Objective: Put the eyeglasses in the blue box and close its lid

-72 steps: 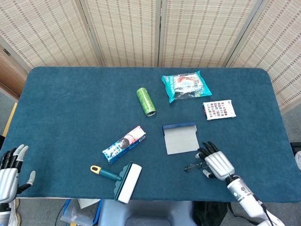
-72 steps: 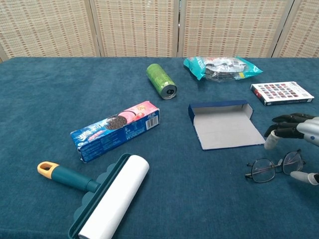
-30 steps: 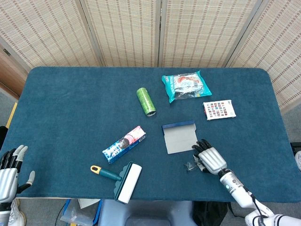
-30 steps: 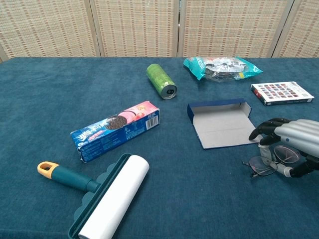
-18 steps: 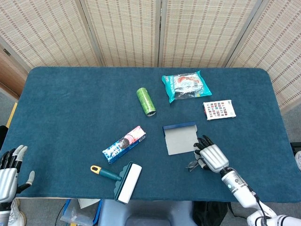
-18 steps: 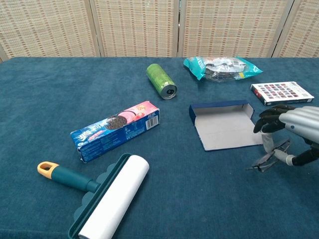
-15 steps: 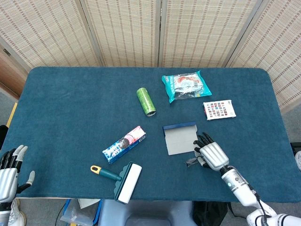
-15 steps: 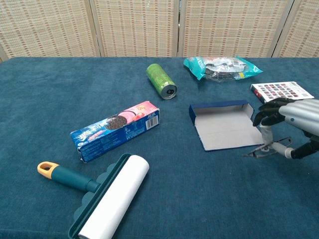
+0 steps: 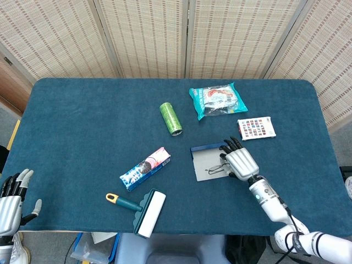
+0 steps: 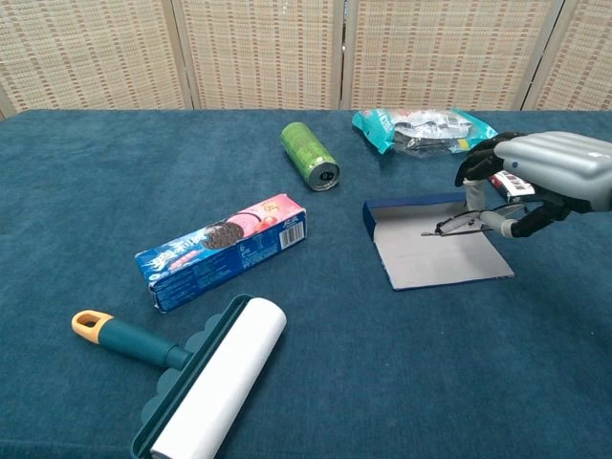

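Eyeglasses (image 10: pixel 459 225): pinched in your right hand (image 10: pixel 535 182), hanging clear of the table above the blue box (image 10: pixel 435 251); the frame's long axis runs roughly three-to-nine o'clock in the chest view, jutting out of the fingers toward nine o'clock, so the lenses lead and the hand trails at three. In the head view the eyeglasses (image 9: pixel 215 168) sit over the grey inner panel of the blue box (image 9: pixel 206 165), with your right hand (image 9: pixel 240 163) at three o'clock of them. The box lies opened flat, its raised blue wall along the twelve o'clock edge; which part is tray and which is lid you cannot settle from either view. Your right hand is plainly the nearer one; your left hand (image 9: pixel 10 206) hovers at the table's near seven o'clock corner, fingers apart, holding nothing, well apart from everything. Hard to make out: the glasses are thin and dark, the temples and how many fingertips bear on them are not readable, and the palm hides the pinch in the head view. Around: biscuit pack (image 10: pixel 222 251), lint roller (image 10: pixel 196 376), green can (image 10: pixel 310 156), snack bag (image 10: pixel 423 129), small printed box (image 9: pixel 256 127).
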Motion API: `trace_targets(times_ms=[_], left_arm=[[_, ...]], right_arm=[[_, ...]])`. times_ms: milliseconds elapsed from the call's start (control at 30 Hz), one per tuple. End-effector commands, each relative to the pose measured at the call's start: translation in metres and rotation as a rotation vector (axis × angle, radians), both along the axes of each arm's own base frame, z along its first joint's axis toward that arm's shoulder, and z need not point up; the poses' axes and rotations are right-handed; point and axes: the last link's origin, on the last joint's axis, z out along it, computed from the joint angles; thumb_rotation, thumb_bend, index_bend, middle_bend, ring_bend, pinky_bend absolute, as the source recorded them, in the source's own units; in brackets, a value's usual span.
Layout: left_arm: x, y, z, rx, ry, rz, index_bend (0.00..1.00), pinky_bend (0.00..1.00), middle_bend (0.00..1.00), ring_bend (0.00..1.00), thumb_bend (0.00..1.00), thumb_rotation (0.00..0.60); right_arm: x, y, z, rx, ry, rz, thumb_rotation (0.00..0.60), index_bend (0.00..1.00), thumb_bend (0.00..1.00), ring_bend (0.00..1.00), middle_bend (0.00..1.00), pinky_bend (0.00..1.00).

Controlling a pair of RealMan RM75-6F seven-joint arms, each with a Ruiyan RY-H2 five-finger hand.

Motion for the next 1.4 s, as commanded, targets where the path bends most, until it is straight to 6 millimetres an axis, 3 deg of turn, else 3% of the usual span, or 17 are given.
trace_targets(times_ms=[33, 300, 567, 767, 967, 1067, 1400], left_arm=[[-0.001, 0.000, 0.000, 0.000, 0.000, 0.001, 0.00, 0.00, 0.00, 0.00, 0.40, 0.600], [-0.004, -0.001, 0.000, -0.002, -0.002, 0.008, 0.00, 0.00, 0.00, 0.00, 0.40, 0.600], [-0.005, 0.001, -0.003, -0.012, -0.006, 0.007, 0.00, 0.00, 0.00, 0.00, 0.40, 0.600], [-0.004, 0.002, -0.003, -0.011, -0.008, 0.004, 0.00, 0.00, 0.00, 0.00, 0.40, 0.600], [-0.007, 0.000, -0.002, -0.010, -0.007, 0.014, 0.00, 0.00, 0.00, 0.00, 0.40, 0.600], [-0.007, -0.001, -0.002, -0.013, -0.008, 0.014, 0.00, 0.00, 0.00, 0.00, 0.40, 0.600], [-0.008, -0.004, 0.000, -0.004, -0.013, 0.018, 0.00, 0.00, 0.00, 0.00, 0.40, 0.600]], right_arm=[[0.005, -0.011, -0.010, 0.003, 0.010, -0.017, 0.600, 0.55, 0.46, 0.09, 0.25, 0.02], [0.013, -0.020, -0.027, -0.007, 0.012, -0.036, 0.600, 0.54, 0.46, 0.09, 0.25, 0.02], [0.012, -0.021, -0.026, -0.033, 0.031, -0.058, 0.600, 0.17, 0.33, 0.02, 0.15, 0.02], [0.013, -0.019, -0.026, -0.038, 0.026, -0.066, 0.600, 0.03, 0.29, 0.00, 0.06, 0.02], [0.012, -0.002, -0.018, 0.000, 0.013, -0.032, 0.600, 0.01, 0.25, 0.00, 0.01, 0.02], [0.010, 0.002, -0.019, 0.019, 0.037, -0.026, 0.600, 0.00, 0.18, 0.00, 0.00, 0.00], [0.018, -0.011, -0.038, 0.033, 0.088, -0.023, 0.600, 0.00, 0.15, 0.00, 0.00, 0.00]])
